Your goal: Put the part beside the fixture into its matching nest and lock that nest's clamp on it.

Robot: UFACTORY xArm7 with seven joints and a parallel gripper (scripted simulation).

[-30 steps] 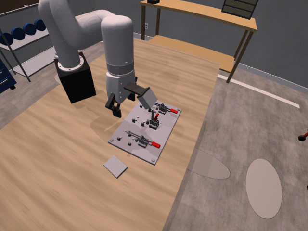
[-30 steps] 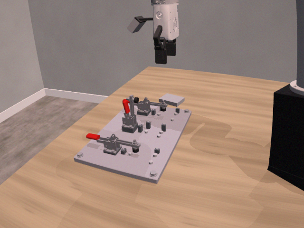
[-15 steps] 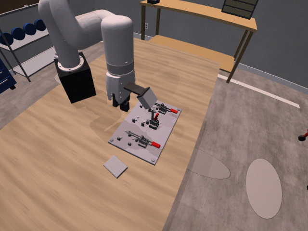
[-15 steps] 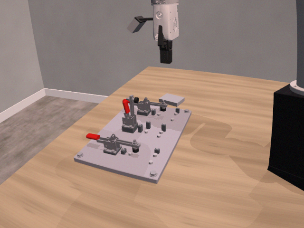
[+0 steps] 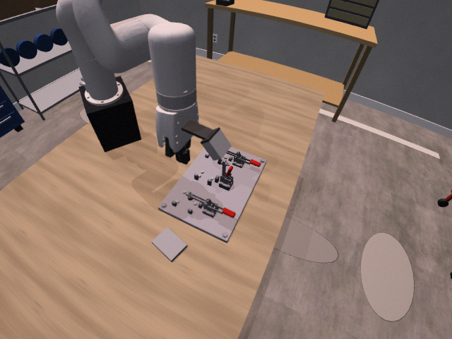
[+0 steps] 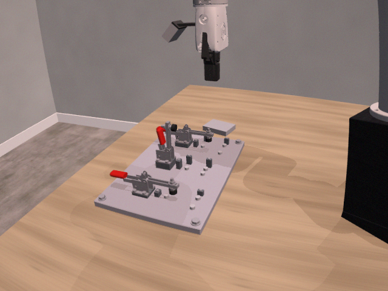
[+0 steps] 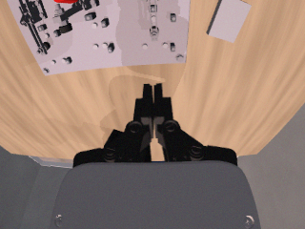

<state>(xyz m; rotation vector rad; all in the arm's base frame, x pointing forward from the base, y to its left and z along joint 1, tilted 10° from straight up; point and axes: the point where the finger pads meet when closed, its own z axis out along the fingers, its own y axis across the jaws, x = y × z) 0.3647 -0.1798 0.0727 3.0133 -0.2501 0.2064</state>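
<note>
The part [image 5: 169,244] is a flat grey plate lying on the table just off one short end of the fixture; it also shows in the exterior view [image 6: 219,127] and the wrist view [image 7: 229,18]. The fixture plate [image 5: 213,189] [image 6: 170,175] [image 7: 102,15] carries three clamps. The clamp nearest the part has its red handle [image 5: 229,212] lying level. The middle clamp's handle [image 5: 229,170] [image 6: 160,134] stands upright. The far clamp's handle [image 5: 255,162] [image 6: 118,173] lies level. All nests are empty. My gripper [image 5: 179,157] [image 6: 211,75] [image 7: 153,95] hangs high above the table beside the fixture's long edge, shut on nothing.
The black arm base [image 5: 109,116] [image 6: 366,175] stands at the table's back left. A wooden shelf unit [image 5: 292,36] stands behind the table. The table's right edge [image 5: 292,189] runs close to the fixture.
</note>
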